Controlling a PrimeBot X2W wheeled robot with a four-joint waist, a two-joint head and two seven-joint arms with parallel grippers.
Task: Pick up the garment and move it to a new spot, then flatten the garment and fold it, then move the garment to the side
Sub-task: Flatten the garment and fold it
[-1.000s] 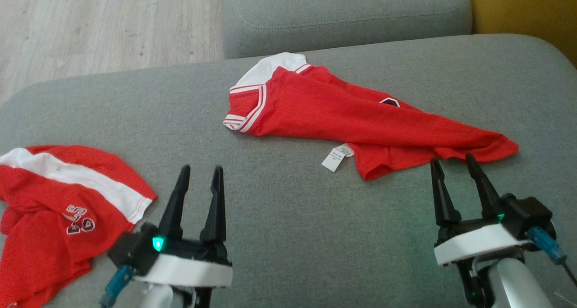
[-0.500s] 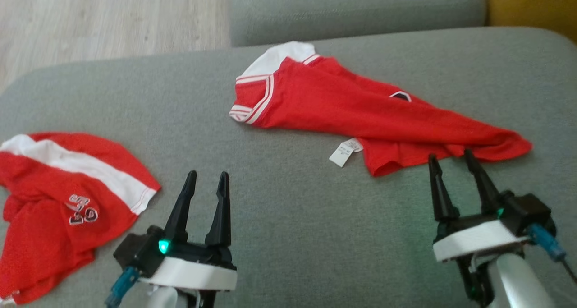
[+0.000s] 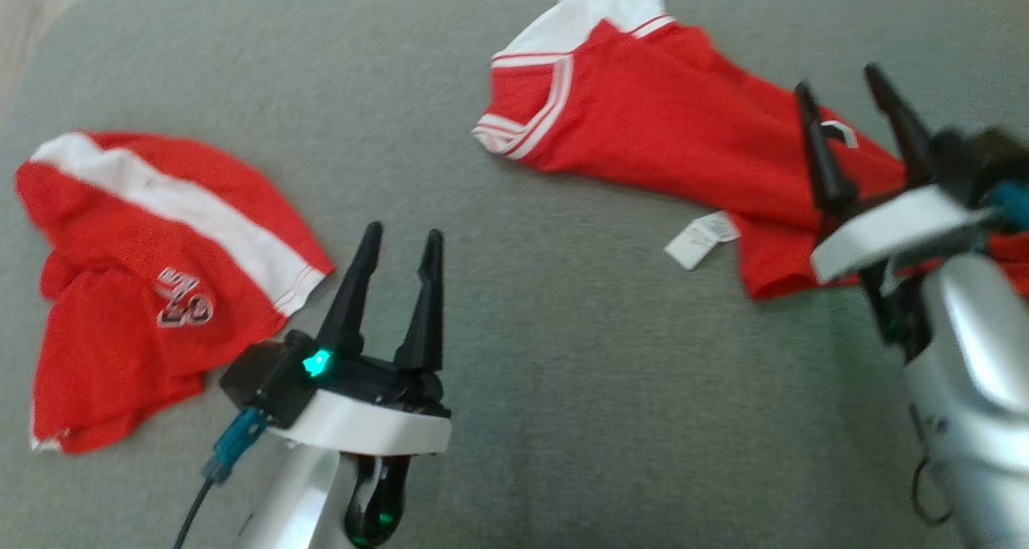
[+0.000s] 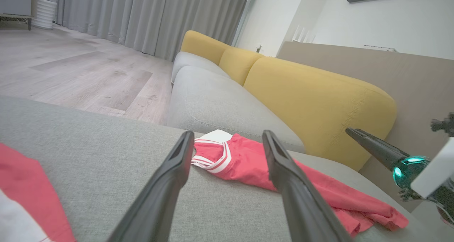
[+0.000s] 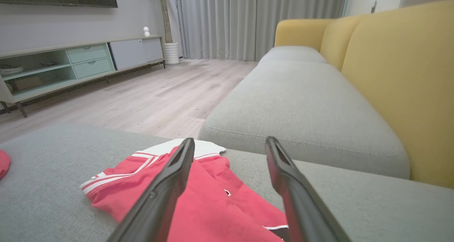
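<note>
The garment [image 3: 659, 123] is a red jersey with white trim, lying crumpled on the grey sofa seat [image 3: 522, 372] at the far right, a white label [image 3: 701, 239] sticking out at its near edge. My right gripper [image 3: 837, 80] hovers open above its right half, empty. In the right wrist view the garment [image 5: 198, 206] lies below the open right gripper [image 5: 230, 140]. Nearer the front, my left gripper [image 3: 403, 231] stands open and empty over bare cushion. Between the open left gripper [image 4: 227, 134] fingers in the left wrist view, the garment [image 4: 244, 160] lies farther off.
A second red piece with a white stripe [image 3: 145, 268] lies crumpled at the seat's left. Yellow back cushions [image 4: 319, 103] rise beyond the seat's right side. Another grey seat [image 5: 301, 103] adjoins at the far end. Wooden floor [image 4: 71, 72] lies past the left edge.
The head view has tilted down and shifted. My right gripper has moved forward from the garment's near hem to above its body. Both grippers stay open.
</note>
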